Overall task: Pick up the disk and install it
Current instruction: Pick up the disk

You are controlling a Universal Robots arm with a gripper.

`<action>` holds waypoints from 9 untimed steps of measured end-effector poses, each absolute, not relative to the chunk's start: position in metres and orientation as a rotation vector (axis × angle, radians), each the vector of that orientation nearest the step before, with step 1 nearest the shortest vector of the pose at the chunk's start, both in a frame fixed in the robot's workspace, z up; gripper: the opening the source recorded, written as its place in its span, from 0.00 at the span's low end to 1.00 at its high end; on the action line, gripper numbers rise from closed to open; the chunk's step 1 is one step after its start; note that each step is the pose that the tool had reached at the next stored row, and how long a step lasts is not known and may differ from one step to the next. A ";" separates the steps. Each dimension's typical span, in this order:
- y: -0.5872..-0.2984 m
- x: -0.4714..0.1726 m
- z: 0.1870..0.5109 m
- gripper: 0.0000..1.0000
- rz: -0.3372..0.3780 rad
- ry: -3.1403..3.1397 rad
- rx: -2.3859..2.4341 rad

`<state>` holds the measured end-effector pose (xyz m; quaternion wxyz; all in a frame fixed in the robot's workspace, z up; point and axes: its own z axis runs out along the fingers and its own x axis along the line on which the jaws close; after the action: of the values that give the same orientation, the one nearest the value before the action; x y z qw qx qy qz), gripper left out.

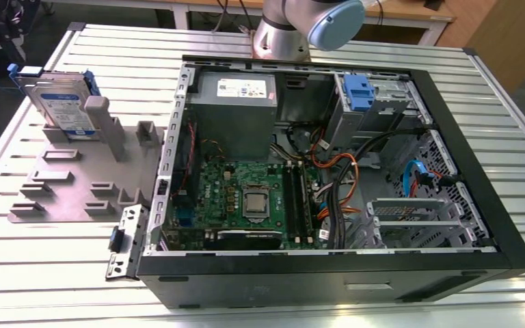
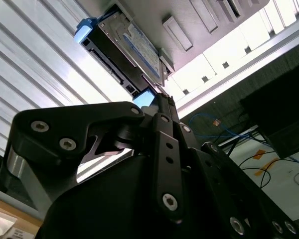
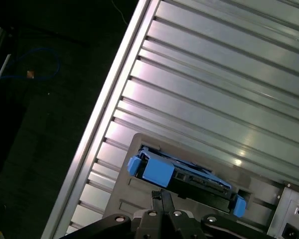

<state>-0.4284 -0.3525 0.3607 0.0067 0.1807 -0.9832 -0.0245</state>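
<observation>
The disk [image 1: 62, 102] stands on edge in a grey plastic holder [image 1: 71, 184] on the table, at the exterior view's left. It is silver-grey with a blue-and-white label and a blue bracket. Both wrist views show the same disk [image 2: 132, 45] [image 3: 189, 177] just beyond my fingertips. My gripper [image 2: 163, 98] [image 3: 162, 194] is shut, its two black fingers pressed together with nothing between them. It hangs close to the disk's blue bracket corner, apart from it as far as I can tell.
An open computer case [image 1: 481, 205] lies at the middle and the exterior view's right, with a motherboard [image 1: 244, 198], a grey power-supply box [image 1: 235, 92] and a drive bay holding a blue clip [image 1: 358, 92]. The arm's base [image 1: 286, 34] stands behind the case. The ribbed aluminium table [image 3: 229, 74] ends near the holder.
</observation>
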 end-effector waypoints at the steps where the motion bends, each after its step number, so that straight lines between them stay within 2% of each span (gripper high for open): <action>1: -0.353 -0.428 0.361 0.11 -0.077 -3.076 0.565; 9: -0.353 -0.428 0.361 0.11 -0.077 -3.075 0.566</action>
<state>-0.4284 -0.3525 0.3607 0.0068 0.1810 -0.9832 -0.0245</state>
